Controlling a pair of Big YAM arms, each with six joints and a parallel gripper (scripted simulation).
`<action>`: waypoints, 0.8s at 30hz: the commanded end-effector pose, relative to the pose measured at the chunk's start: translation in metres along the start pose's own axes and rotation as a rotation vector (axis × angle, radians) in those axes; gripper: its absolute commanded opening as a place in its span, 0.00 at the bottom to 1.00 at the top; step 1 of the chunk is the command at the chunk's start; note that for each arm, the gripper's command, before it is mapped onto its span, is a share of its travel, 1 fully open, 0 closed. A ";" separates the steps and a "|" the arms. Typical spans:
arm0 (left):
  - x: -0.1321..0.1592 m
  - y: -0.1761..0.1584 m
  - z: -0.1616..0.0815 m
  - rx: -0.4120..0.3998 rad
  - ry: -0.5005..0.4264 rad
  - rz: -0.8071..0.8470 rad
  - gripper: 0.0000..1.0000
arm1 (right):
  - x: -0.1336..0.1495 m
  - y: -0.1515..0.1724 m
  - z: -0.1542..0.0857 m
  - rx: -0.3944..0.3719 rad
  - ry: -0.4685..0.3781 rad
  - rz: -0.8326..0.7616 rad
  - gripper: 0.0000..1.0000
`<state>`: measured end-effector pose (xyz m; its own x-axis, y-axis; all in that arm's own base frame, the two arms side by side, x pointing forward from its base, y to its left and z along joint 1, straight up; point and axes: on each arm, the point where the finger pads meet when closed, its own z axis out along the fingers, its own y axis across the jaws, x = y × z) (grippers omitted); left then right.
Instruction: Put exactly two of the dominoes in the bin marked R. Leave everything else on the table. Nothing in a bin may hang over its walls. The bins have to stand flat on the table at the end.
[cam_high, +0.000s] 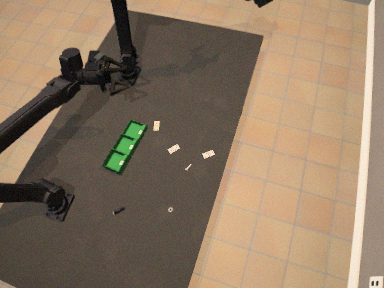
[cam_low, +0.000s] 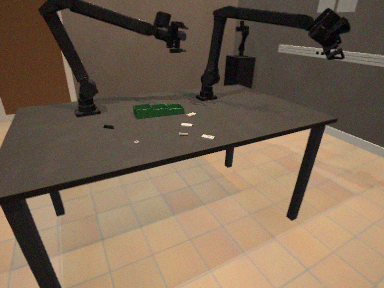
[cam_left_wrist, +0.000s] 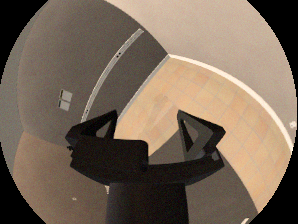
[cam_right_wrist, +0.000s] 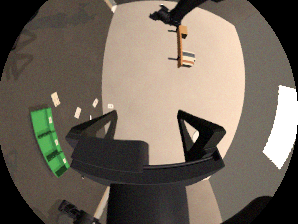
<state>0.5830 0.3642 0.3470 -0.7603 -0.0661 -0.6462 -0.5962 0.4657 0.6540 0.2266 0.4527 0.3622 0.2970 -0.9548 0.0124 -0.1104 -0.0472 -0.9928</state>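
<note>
Three small pale dominoes lie apart on the table: one domino (cam_high: 156, 125) (cam_low: 191, 114) (cam_right_wrist: 55, 99) close to the end of the green bins, a middle domino (cam_high: 173, 149) (cam_low: 186, 124) (cam_right_wrist: 77, 112), and one domino (cam_high: 208, 154) (cam_low: 208, 136) (cam_right_wrist: 95, 102) nearest the table's edge. The joined green bins (cam_low: 159, 113) stand in a row of three; their white labels are too small to read. My right gripper (cam_low: 184, 37) (cam_right_wrist: 147, 113) is open and empty, high above the table. My left gripper (cam_low: 344, 43) (cam_left_wrist: 147, 113) is open and empty, high up and far from the dominoes.
A small white screw-like piece (cam_high: 188, 167) (cam_low: 183, 134) lies near two dominoes. A small pale ring (cam_high: 170, 209) (cam_low: 136, 141) and a short black piece (cam_high: 118, 211) (cam_low: 108, 127) lie farther along the table. The arm bases stand along the bins' side of the table.
</note>
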 end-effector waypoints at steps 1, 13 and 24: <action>-0.005 0.006 -0.004 -0.003 -0.009 -0.011 1.00 | 0.011 -0.006 0.010 0.005 0.029 0.014 1.00; -0.005 0.006 -0.004 -0.003 -0.009 -0.011 1.00 | 0.038 -0.009 0.035 0.004 0.101 0.022 1.00; -0.005 0.006 -0.004 -0.003 -0.009 -0.011 1.00 | 0.074 -0.012 0.062 0.004 0.189 0.033 1.00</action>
<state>0.5830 0.3642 0.3470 -0.7603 -0.0661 -0.6462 -0.5962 0.4657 0.6540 0.2994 0.4083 0.3622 0.1325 -0.9911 0.0124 -0.1167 -0.0280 -0.9928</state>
